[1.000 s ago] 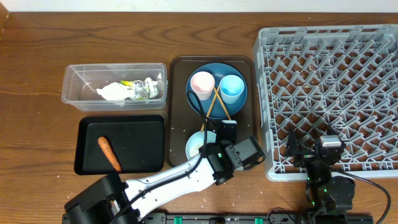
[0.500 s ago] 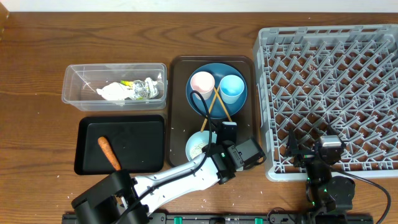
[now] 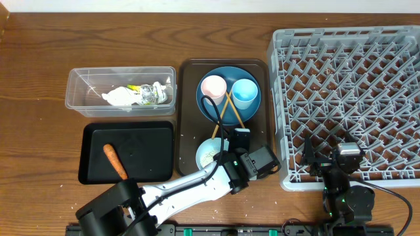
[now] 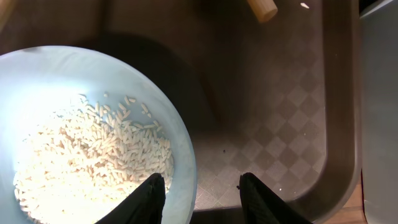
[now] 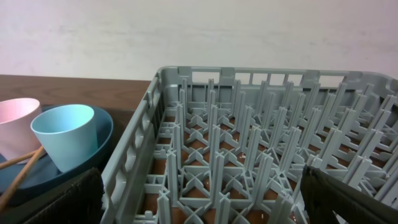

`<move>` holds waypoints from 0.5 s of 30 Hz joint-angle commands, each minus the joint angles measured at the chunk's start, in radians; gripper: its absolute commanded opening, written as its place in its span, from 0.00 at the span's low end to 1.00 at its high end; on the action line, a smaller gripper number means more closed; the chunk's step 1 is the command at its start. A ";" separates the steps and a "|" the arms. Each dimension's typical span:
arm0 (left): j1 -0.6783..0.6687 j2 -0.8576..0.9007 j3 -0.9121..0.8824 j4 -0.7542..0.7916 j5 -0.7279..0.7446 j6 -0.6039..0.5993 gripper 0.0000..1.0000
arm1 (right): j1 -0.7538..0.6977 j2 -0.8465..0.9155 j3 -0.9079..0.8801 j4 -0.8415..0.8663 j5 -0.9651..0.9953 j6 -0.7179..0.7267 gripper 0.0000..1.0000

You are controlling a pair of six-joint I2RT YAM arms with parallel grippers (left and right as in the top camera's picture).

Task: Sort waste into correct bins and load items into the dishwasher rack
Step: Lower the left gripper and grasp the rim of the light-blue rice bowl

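A pale-blue bowl (image 4: 93, 130) (image 3: 210, 155) holding white rice (image 4: 87, 155) sits on the brown serving tray (image 3: 188, 105). My left gripper (image 4: 205, 199) (image 3: 235, 145) straddles the bowl's right rim, open: one finger is inside over the rice, the other outside, clear of the rim. Behind it the dark-blue plate (image 3: 226, 69) carries a pink cup (image 3: 213, 86), a light-blue cup (image 3: 245, 92) and chopsticks (image 3: 230, 110). The carrot (image 3: 115, 161) lies in the black tray (image 3: 147, 147). Paper (image 3: 120, 98) and foil (image 3: 152, 93) lie in the clear tub (image 3: 73, 88). My right gripper (image 5: 205, 199) (image 3: 331, 160) hangs wide open over the rack's (image 3: 354, 78) near edge.
A chopstick tip (image 4: 262, 9) shows at the top of the left wrist view, and the serving tray's raised right rim (image 4: 345, 124) runs close beside my outer finger. The rack's left wall (image 5: 134, 162) stands between my right gripper and the cups.
My left arm has shifted slightly at the bowl and its jaws have narrowed a little round the rim. The right arm has stayed still.
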 commanded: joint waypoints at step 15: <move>-0.003 0.067 -0.017 -0.004 -0.020 0.010 0.35 | -0.007 -0.001 -0.002 -0.003 0.002 -0.015 0.99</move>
